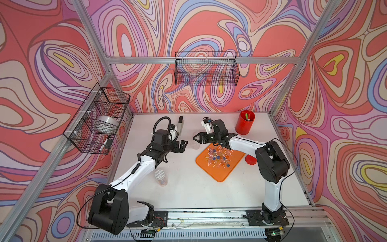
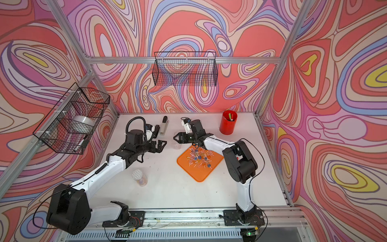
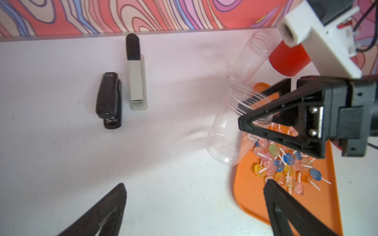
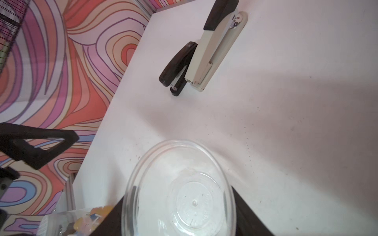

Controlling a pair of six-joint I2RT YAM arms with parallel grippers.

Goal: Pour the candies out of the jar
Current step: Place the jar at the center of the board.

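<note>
Along the near edge of the white tabletop (image 1: 188, 194) runs a grooved aluminium rail (image 1: 209, 218) bearing both arm mounts. The left arm (image 1: 134, 174) and right arm (image 1: 272, 165) are glossy white shells with matte black joints.

Toward the near left corner stands a capped jar (image 1: 161, 178). It is a clear plastic cylinder with a round white top dotted in a grid, and pale orange and pink show through its wall.

Right of the middle lies a flat orange tray (image 1: 219, 174) with rounded corners and a raised lip, turned cornerwise. The candies (image 1: 217, 157) lie heaped on it: translucent round heads of blue, yellow, pink and orange on thin white sticks. A round red lid (image 1: 250, 160) sits just beside the tray's right corner, partly hidden by the right arm.

The left fingers (image 3: 106, 208), black ribbed wedges, stand spread wide with nothing between them. The right fingers (image 3: 245, 124), open black triangles, pinch a second, uncapped jar (image 4: 180, 190) just beside the tray's far-left edge. This jar is clear, smooth-walled, threaded at the neck and empty. Raised marks on its base are too blurred to read.

Near the far edge a black stapler (image 3: 109, 100) and a longer cream stapler (image 3: 137, 81) lie side by side; the stamp on the black one is illegible. A red cup (image 1: 244, 125) holding pens (image 1: 247, 117) stands at the far right corner.

A black wire basket (image 1: 83, 134) hangs on the left wall, and a second basket (image 1: 206, 81) hangs on the back wall.
</note>
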